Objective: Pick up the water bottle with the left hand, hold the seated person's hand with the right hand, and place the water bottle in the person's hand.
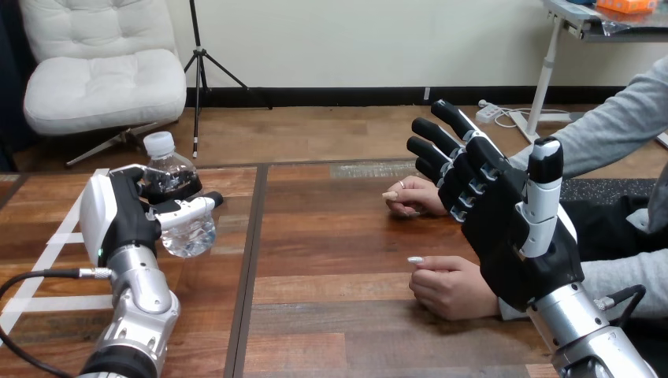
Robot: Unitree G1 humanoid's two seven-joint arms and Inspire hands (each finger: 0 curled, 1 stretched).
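Nearest, the person's closer hand (449, 287) rests curled on the bench (331, 260), just beside the right robot hand (512, 228), which stands upright with straight fingers, grasping nothing. Farther left, the left robot hand (126, 220) is curled round the water bottle (189, 235), possibly just clear of the bench. The right palm should settle gently onto that hand before the bottle crosses.

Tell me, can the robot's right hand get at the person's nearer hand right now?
Probably yes. The right hand is raised, fingers straight, right beside the person's nearer hand, a loose fist on the table; nothing lies between them.
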